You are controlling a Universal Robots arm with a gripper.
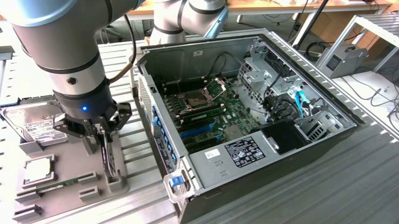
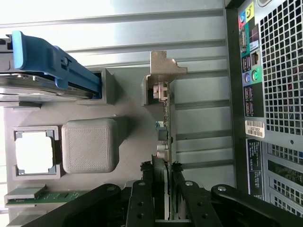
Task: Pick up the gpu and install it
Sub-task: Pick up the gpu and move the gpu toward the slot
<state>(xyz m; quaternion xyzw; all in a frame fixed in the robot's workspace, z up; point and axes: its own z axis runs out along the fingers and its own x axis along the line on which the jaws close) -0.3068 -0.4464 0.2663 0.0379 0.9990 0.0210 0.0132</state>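
Ribbed metal bench (image 1: 349,186) is spread beneath an open computer case (image 1: 199,173) and, at the exterior view's left, a grey holder tray (image 1: 68,156). In that tray a hard drive (image 1: 31,123), a processor (image 1: 39,170) and a memory stick (image 1: 59,185) are held. The gpu (image 2: 166,118) is stood on edge in a narrow slot along the side of the tray nearest the case, with its silver bracket (image 2: 163,66) at one end. The gripper (image 2: 164,170) is set over the card's upper edge, and the fingers (image 2: 154,172) are seen pressed against both faces. The gpu is therefore judged to be clamped, though it is seated in the slot and not yet raised.

The step in hand is judged to be the pick-up. It would be done well if the card were held square between the fingers and drawn straight out along the line of the slot. That way the board is not wedged against the slot walls and the bracket is not caught on the end post. Twisting of the thin board is to be avoided.
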